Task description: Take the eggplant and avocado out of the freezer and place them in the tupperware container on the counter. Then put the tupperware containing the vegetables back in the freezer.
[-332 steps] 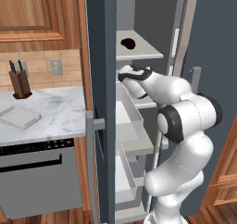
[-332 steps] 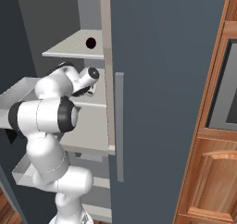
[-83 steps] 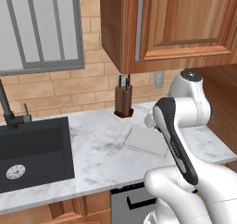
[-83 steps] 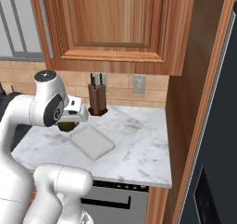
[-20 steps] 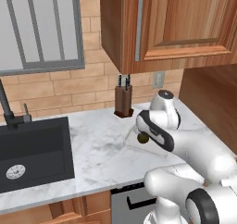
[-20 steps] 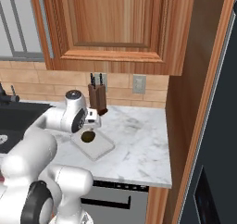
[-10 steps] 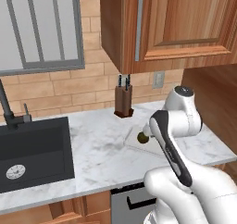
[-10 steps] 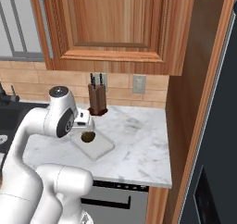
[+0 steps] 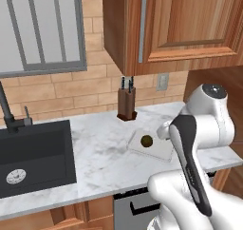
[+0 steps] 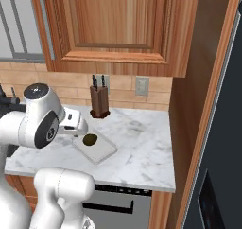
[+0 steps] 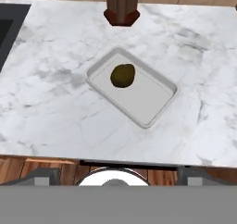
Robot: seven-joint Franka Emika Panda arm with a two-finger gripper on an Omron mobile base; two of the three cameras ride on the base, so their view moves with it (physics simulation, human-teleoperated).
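No readable writing. Avocado [image 11: 122,75] lies in tupperware container [image 11: 152,102] on counter [image 11: 55,102], knife block [image 11: 121,5] behind container. My fingers' state: open.

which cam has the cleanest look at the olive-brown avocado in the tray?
Hand view: it looks straight down on the small olive-brown avocado, unobstructed, in one end of the shallow pale tupperware tray. Left base view and right base view show it smaller, beside the white arm.
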